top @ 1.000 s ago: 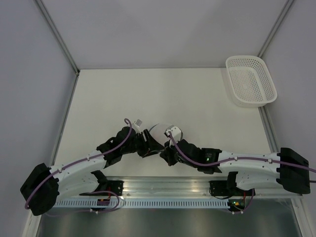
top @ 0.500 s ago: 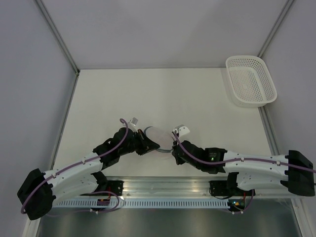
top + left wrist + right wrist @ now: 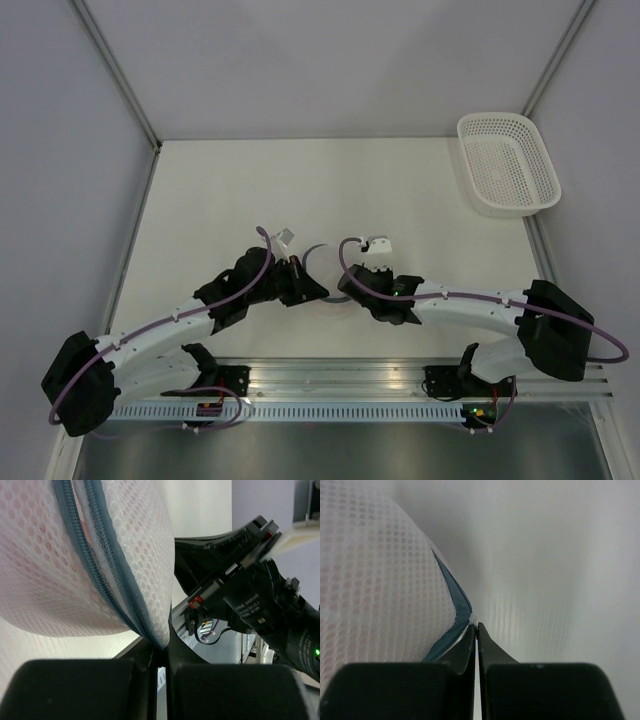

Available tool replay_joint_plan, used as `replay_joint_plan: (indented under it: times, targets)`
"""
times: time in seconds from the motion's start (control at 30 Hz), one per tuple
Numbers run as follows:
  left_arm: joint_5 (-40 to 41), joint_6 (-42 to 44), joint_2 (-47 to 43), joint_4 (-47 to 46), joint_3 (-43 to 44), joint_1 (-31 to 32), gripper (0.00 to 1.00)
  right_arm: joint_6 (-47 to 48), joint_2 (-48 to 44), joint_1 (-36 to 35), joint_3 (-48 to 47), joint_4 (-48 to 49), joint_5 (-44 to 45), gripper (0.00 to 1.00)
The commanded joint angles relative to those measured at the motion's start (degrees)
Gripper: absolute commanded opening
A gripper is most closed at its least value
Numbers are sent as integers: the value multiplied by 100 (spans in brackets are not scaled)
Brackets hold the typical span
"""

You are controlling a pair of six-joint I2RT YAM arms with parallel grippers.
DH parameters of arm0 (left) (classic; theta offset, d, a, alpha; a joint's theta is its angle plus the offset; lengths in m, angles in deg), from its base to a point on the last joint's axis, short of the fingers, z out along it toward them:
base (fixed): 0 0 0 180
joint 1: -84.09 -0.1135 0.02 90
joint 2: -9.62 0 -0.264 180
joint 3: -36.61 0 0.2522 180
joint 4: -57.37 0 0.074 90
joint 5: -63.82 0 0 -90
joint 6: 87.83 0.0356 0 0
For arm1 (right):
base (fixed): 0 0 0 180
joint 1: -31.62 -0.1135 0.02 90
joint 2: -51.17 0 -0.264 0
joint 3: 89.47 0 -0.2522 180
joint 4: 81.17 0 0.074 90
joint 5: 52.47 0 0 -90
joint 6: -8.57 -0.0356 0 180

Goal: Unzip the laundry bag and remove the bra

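The laundry bag (image 3: pixel 324 266) is clamped at its zipper (image 3: pixel 107 565) by the closed left gripper (image 3: pixel 159 666) on the bag's left and the closed right gripper (image 3: pixel 476 636) on its right; the bra (image 3: pixel 30 540) is enclosed.

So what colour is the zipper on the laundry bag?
The zipper is blue-grey, set against the white mesh of the laundry bag. It shows best in the left wrist view.
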Motion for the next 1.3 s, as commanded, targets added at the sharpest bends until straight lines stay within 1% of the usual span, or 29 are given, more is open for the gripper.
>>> replay_joint_plan:
  times: [0.0, 0.2, 0.23, 0.27, 0.3, 0.33, 0.37, 0.4, 0.43, 0.47, 0.5, 0.53, 0.6, 0.63, 0.73, 0.83, 0.87, 0.9, 0.97, 1.0, 1.1, 1.13, 1.27]
  targets:
    - [-435, 829, -21, -91, 326, -63, 2, -8, 341, 444, -24, -572, 775, 0]
    - [-698, 1022, 198, -65, 300, -71, 3, 71, 517, 804, 195, -97, 661, 0]
    - [-646, 1014, 207, 4, 291, -71, 9, 80, 509, 831, 239, -62, 635, 0]
    - [-524, 1005, 207, 31, 273, -71, 17, 88, 500, 840, 266, -27, 600, 0]
    - [-340, 970, 94, 284, 265, -63, 37, 97, 482, 858, 301, 9, 573, 1]
    - [201, 926, -11, 591, 238, -63, 49, 97, 456, 849, 318, 26, 538, 0]
    - [503, 874, -187, 751, 195, -63, 58, 97, 430, 858, 336, 35, 529, 1]
    - [819, 734, -562, 883, 72, -63, 68, 106, 412, 849, 388, 53, 520, 0]
    - [1353, 628, -819, 1110, 10, -63, 73, 115, 368, 858, 406, 79, 485, 0]
    - [1663, 549, -1047, 1182, -69, -63, 75, 141, 368, 867, 433, 88, 468, 1]
    - [1892, 409, -1276, 1244, -235, -63, 82, 159, 359, 858, 476, 123, 459, 0]
    - [2321, 329, -1731, 1331, -324, -63, 87, 168, 368, 867, 486, 141, 459, 0]
    - [2649, 258, -2103, 1245, -691, -63, 99, 203, 394, 876, 538, 228, 397, 1]
    - [2824, 258, -2261, 1157, -807, -63, 100, 246, 403, 876, 547, 281, 371, 0]
    - [2835, 293, -2193, 552, -1202, -63, 100, 308, 508, 893, 574, 457, 239, 1]
    - [2642, 293, -1553, -370, -1388, -63, 100, 326, 675, 902, 530, 501, 160, 0]
    - [2581, 284, -1133, -564, -1353, -71, 100, 352, 702, 902, 521, 519, 134, 0]
    - [2441, 293, -868, -949, -1301, -63, 100, 361, 754, 902, 521, 519, 99, 0]
    - [2308, 363, -454, -1355, -1169, -63, 100, 378, 763, 902, 521, 519, 81, 0]
    - [2186, 390, -60, -1757, -1125, -71, 100, 379, 737, 902, 529, 527, 55, 1]
    - [2070, 495, 460, -2322, -958, -71, 100, 440, 702, 902, 573, 589, -16, 0]
    - [2053, 530, 566, -2620, -905, -71, 100, 449, 702, 902, 574, 589, -25, 0]
    - [1939, 776, 866, -3193, -616, -71, 100, 545, 728, 902, 582, 633, -121, 1]
